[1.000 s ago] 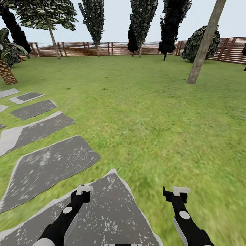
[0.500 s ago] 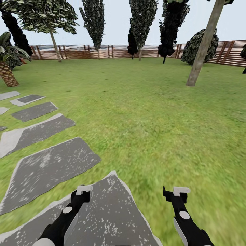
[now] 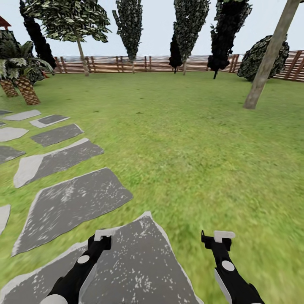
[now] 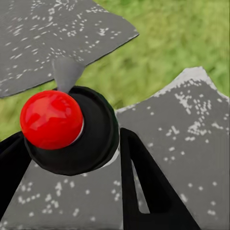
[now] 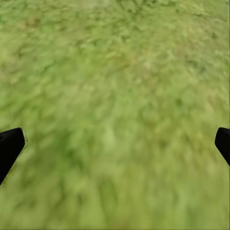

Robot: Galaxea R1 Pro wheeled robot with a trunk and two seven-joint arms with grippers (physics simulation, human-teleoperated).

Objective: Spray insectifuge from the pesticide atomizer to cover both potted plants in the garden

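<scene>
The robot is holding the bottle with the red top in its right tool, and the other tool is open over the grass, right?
Not quite. The left wrist view shows the left tool holding the pesticide atomizer over a stepping stone. The open right tool is over the grass.

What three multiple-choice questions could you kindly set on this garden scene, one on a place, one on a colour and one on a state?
1. On which side of the lawn do the stepping stones lie in the head view?
A) right
B) left
C) far end

2. What colour is the top of the bottle between the fingers of the left gripper?
A) red
B) blue
C) yellow

3. How is the right gripper?
A) shut on the bottle
B) shut on a leaf
C) open, holding nothing

Answers:
1 B: the grey slabs run down the left side.
2 A: the left wrist view shows a red ball on the black bottle.
3 C: its fingertips stand far apart over the lawn.
</scene>
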